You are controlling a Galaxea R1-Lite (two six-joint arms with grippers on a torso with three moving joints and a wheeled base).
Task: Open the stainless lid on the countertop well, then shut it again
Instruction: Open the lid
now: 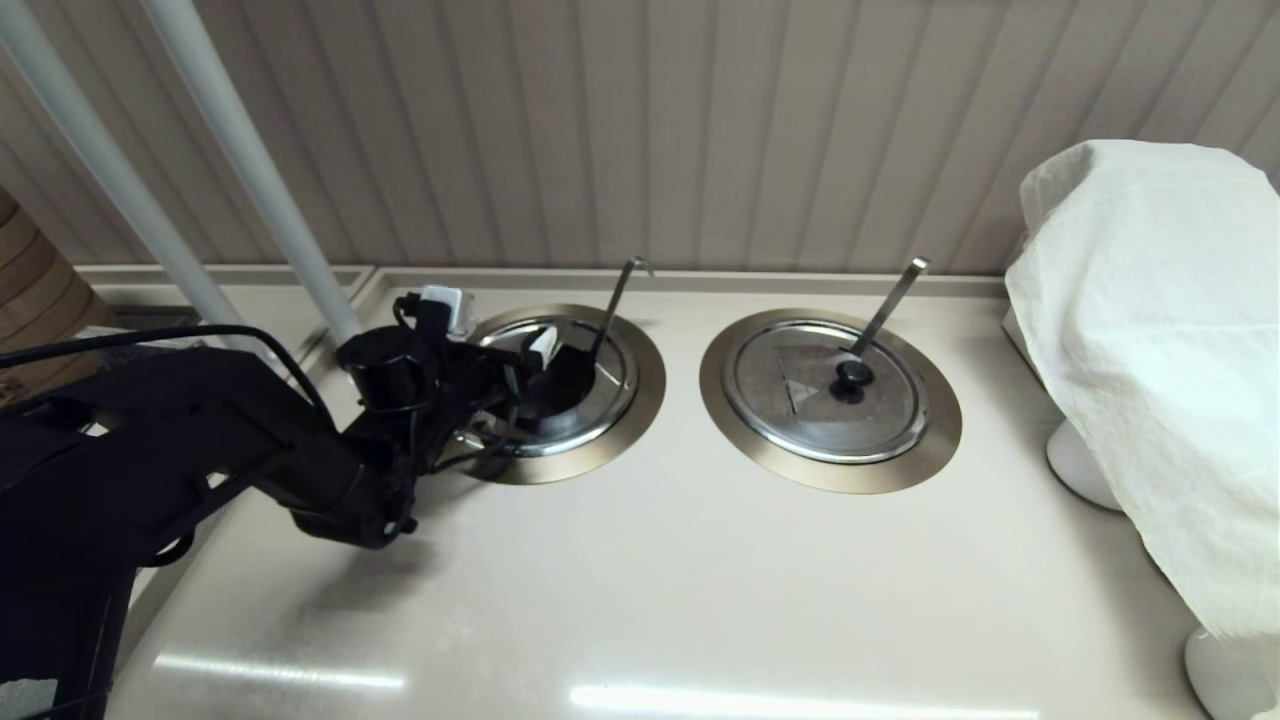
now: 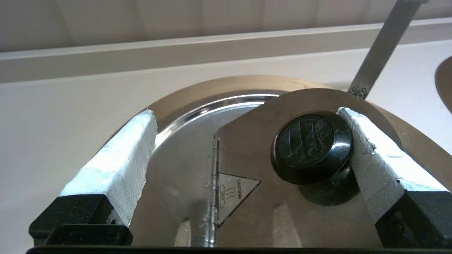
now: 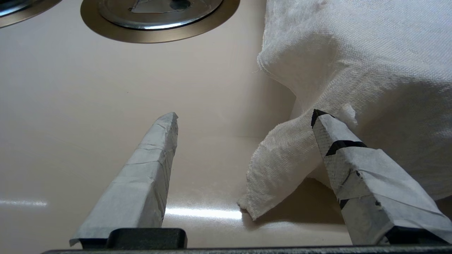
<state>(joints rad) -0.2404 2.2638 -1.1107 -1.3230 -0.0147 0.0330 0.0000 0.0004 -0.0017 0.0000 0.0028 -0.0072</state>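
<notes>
The stainless lid (image 1: 606,408) lies in the left countertop well (image 1: 650,385), whose thin hook-tipped ladle handle (image 1: 614,298) leans toward the wall. My left gripper (image 1: 540,362) hovers over it and hides most of it in the head view. In the left wrist view the left gripper (image 2: 246,111) is open wide. One white finger (image 2: 367,148) touches the black knob (image 2: 312,146); the other finger (image 2: 123,155) stands far off over the fixed half. The knob's flap (image 2: 268,211), with the triangle mark (image 2: 231,190) beside the hinge (image 2: 213,183), looks tilted up, covering the shiny rim and part of the bronze ring (image 2: 197,92) behind it.
The twin lid (image 1: 800,420) with a flat-tipped handle (image 1: 892,298) sits shut in the right ring (image 1: 725,400). A white cloth (image 1: 1150,350) covers something at the right edge. My right gripper (image 3: 243,114) is parked open, low over the counter beside that cloth (image 3: 353,53). White poles (image 1: 250,170) rise at the back left.
</notes>
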